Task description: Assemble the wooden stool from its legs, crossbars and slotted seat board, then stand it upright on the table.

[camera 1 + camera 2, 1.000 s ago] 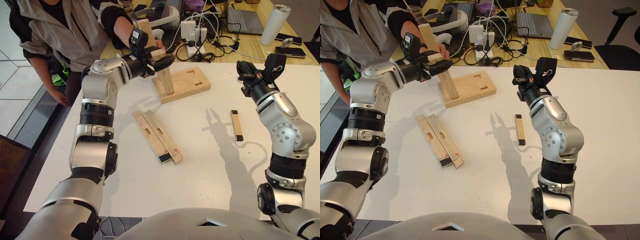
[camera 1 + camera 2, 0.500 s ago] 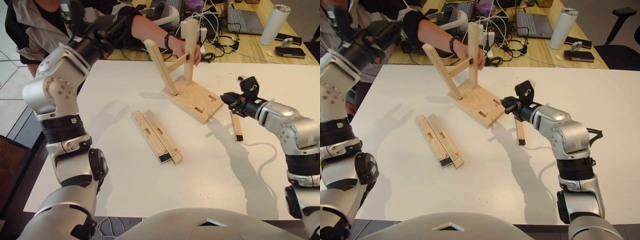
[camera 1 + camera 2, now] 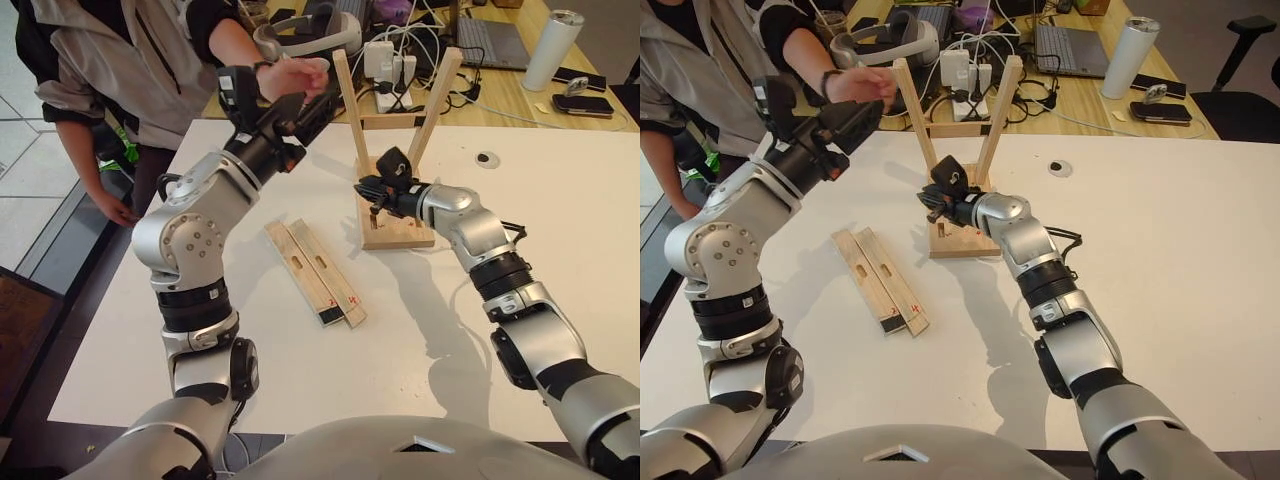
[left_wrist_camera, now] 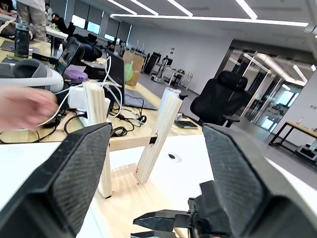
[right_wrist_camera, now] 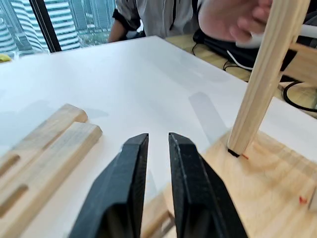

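**Half built, upside down**

Your left pincer (image 3: 298,112) hovers wide open above the surface (image 3: 560,260). Two loose legs (image 3: 315,272) lie side by side. The seat board (image 3: 400,232) lies flat with two fitted legs (image 3: 350,110) standing in it. Your right pincer (image 3: 368,190), narrowed to a slit, is at its edge.

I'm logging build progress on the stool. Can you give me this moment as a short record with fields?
seat board: flat on the table
upright legs: two, standing in the seat board, joined by a fitted crossbar
loose legs: two, side by side on the table
left gripper: raised above the table, fingers open, empty
right gripper: at the seat board's edge, fingers closed on what looks like a loose crossbar
stage: half assembled
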{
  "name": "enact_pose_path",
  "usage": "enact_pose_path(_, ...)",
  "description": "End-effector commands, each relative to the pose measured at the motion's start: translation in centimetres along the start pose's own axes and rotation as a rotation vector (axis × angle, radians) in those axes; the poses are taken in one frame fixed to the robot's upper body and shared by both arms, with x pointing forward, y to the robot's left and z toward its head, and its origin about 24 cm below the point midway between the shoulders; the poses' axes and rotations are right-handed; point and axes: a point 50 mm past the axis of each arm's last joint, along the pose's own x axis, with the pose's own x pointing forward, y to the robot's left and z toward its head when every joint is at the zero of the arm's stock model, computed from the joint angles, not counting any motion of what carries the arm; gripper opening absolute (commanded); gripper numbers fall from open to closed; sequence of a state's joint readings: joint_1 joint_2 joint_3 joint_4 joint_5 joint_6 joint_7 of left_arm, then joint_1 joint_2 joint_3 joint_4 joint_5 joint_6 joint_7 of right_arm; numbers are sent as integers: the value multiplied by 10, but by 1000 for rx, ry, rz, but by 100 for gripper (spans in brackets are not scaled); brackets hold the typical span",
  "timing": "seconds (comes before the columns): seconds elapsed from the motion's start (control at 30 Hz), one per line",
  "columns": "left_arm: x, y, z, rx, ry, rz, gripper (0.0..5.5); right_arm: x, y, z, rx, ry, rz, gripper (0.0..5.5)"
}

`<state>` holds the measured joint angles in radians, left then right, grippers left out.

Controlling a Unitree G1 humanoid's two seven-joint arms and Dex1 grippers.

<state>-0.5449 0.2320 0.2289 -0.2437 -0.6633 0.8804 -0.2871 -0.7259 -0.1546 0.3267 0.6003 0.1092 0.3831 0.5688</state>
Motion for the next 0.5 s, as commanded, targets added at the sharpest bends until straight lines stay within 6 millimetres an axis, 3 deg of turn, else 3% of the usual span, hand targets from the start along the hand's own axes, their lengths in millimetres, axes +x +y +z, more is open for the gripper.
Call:
enact_pose_path(0.03, -4, 5, -4, 43, 43, 59, 342, -4, -7, -46, 60, 249, -77, 76)
enact_pose_path(0.2, -9, 5, -6, 61, 46, 92, 342, -30, 18, -63, 360, 343, 87, 76)
enact_pose_path(0.33, -11, 3, -5, 81, 49, 100, 342, -60, 44, -44, 550, 319, 207, 76)
enact_pose_path(0.5, -10, 2, -7, 98, 62, 103, 342, -74, 51, -17, 625, 219, 158, 76)
